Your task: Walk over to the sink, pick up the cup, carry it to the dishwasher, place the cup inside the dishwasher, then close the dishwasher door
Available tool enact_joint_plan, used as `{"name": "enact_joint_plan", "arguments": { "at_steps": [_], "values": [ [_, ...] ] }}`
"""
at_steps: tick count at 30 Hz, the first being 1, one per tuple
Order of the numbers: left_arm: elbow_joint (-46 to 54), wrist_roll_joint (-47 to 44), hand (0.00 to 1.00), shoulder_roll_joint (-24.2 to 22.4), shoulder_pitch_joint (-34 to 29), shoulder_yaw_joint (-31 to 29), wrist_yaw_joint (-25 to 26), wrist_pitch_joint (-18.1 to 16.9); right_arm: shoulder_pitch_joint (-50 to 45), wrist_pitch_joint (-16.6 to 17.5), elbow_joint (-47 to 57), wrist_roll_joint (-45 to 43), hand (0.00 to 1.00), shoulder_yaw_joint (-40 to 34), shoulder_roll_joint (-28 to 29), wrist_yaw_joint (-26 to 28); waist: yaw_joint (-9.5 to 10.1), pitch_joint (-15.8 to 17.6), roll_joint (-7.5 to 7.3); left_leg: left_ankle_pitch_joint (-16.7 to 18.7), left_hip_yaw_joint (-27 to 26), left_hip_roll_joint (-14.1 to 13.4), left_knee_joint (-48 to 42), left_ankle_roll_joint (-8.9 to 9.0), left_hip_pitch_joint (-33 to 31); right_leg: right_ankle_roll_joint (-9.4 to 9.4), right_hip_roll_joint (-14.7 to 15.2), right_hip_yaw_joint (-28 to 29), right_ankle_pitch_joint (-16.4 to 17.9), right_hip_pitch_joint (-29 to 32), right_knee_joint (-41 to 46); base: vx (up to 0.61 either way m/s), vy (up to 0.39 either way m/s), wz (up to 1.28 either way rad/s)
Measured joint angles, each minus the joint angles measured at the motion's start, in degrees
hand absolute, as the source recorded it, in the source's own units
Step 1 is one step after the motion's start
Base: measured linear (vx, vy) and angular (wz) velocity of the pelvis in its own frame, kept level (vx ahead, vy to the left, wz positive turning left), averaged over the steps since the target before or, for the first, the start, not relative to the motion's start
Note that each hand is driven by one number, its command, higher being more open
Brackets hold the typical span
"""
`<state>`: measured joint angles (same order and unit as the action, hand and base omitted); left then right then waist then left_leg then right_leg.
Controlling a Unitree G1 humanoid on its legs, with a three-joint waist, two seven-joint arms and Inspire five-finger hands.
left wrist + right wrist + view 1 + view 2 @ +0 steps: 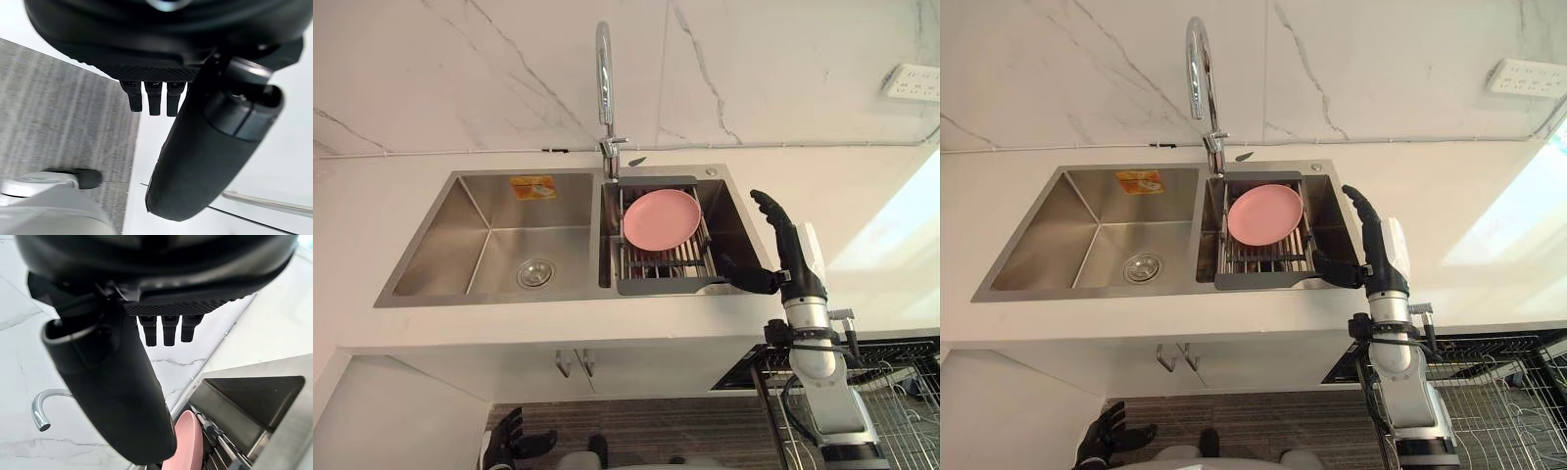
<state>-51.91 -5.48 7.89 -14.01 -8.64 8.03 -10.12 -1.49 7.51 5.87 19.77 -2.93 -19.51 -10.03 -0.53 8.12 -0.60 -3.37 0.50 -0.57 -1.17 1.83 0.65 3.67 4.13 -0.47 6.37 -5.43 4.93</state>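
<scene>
Marble-look wall [754,69] takes up the whole back, then the white counter [862,215] runs under it. Set in the counter is the steel double sink [499,220]. The left basin has just the drain [535,272] in its floor and a yellow sticker [532,186] on its back wall. The right basin holds a dark drain rack [666,284] with a pink plate [662,218] leaning on its bars. Down at the lower right, below the counter edge, I can see the wire dishwasher rack [901,392]. White cabinet doors [578,362] sit under the sink, above grey floor [656,421]. The chrome faucet [604,78] stands between the basins at the back.

My right hand [788,255] is up by the sink's right edge. Its fingers are straight and pointing toward the wall, and its thumb sticks out toward the drain rack's front corner. It's got nothing in it, and I can't tell if the thumb touches the rack. My left hand [514,441] hangs low over the floor by the cabinet, fingers loose and spread, holding nothing. Where the cup is, I honestly can't tell. A white wall socket [913,80] sits at the top right.
</scene>
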Motion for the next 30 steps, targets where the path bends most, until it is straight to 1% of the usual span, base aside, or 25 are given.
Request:
{"name": "enact_joint_plan", "arguments": {
  "at_steps": [2, 5, 10, 11, 13, 17, 24, 28, 30],
  "values": [
    [0.0, 0.0, 0.9, 0.33, -0.52, -0.04, -0.58, 0.0, 1.79, 0.04, -2.11, 0.14, 0.9, 0.13, -2.62, 0.04, 0.89, 0.04, -0.06, -0.6, 0.75, 0.16, 1.08, -0.35, -0.02, 0.1, 0.02, -0.38, -0.06, 0.3, -0.11, -0.03, -0.016, 0.1],
    [0.0, 0.0, 0.9, 0.88, -1.15, -0.12, -0.88, -0.01, 3.91, 0.12, -4.95, 0.57, 0.9, 1.76, -5.26, 0.41, 1.37, 0.12, -0.21, -0.72, 1.25, 0.34, 1.39, -0.43, -0.47, 0.13, 0.13, -0.83, -0.07, 0.61, -0.3, 0.0, -0.008, 0.09],
    [0.07, -0.04, 0.9, 1.28, -1.69, -1.2, -1.18, -0.06, 6.68, 0.4, -8.36, 1.66, 0.9, 4.09, -5.61, 1.4, 1.47, 0.27, -0.46, -0.8, 1.66, 0.65, 1.0, -0.53, -2.56, 0.17, 0.38, -1.22, -0.09, 2.14, -0.36, 0.04, 0.003, 0.05],
    [0.08, -0.04, 0.9, 1.34, -1.7, -1.2, -1.26, -0.07, 7.4, 0.4, -9.45, 2.33, 0.9, 4.6, -5.84, 1.43, 1.53, 0.32, -0.53, -0.9, 1.73, 0.79, 0.82, -0.55, -2.82, -0.08, 0.48, -1.3, -0.3, 2.14, -0.33, 0.08, 0.011, 0.05],
    [0.49, -0.06, 0.9, 1.34, -1.62, -1.17, -1.52, -0.22, 8.94, 0.39, -11.66, 3.34, 0.9, 6.36, -7.72, 1.61, 1.74, 0.37, -0.61, -0.55, 1.89, 1.19, -0.06, -1.1, -3.58, 0.03, 0.82, -1.46, -0.37, 2.31, -0.39, 0.09, 0.02, 0.06],
    [3.12, -0.11, 0.9, 1.42, -1.59, -1.16, -1.66, -0.62, 11.04, 0.43, -13.13, 5.33, 0.9, 8.54, -9.69, 1.74, 2.18, 1.15, -1.06, 0.33, 2.28, 1.39, -1.62, -1.39, -4.69, 0.2, 0.91, -1.47, -0.47, 2.5, -0.35, 0.05, 0.011, 0.06],
    [6.79, -0.23, 0.9, 1.41, -1.36, -1.08, -1.66, -1.51, 15.33, 0.62, -16.09, 11.99, 0.9, 11.28, -11.65, 1.77, 2.63, 1.68, -1.13, 1.75, 3.51, 1.64, -4.38, -1.38, -6.35, 0.29, 0.94, -2.16, -0.55, 2.5, -0.05, 0.0, 0.006, 0.09],
    [6.92, -0.25, 0.9, 1.1, -0.73, -1.08, -1.64, -1.54, 18.04, 0.55, -16.93, 15.77, 0.9, 11.35, -12.31, 1.46, 2.76, 3.19, -1.1, 2.01, 3.68, 1.67, -5.68, -1.29, -7.38, 0.29, 0.92, -2.34, -0.53, 2.81, -0.06, -0.06, 0.002, 0.01],
    [6.92, -0.25, 0.9, 0.67, -0.78, -1.08, -1.63, -1.52, 19.01, 0.36, -17.98, 17.7, 0.9, 12.07, -12.49, 1.27, 2.77, 3.34, -1.1, 2.01, 3.68, 1.69, -6.26, -1.29, -8.07, 0.3, 0.92, -2.35, -0.51, 3.24, -0.08, -0.06, 0.004, 0.0]
  ]
}}
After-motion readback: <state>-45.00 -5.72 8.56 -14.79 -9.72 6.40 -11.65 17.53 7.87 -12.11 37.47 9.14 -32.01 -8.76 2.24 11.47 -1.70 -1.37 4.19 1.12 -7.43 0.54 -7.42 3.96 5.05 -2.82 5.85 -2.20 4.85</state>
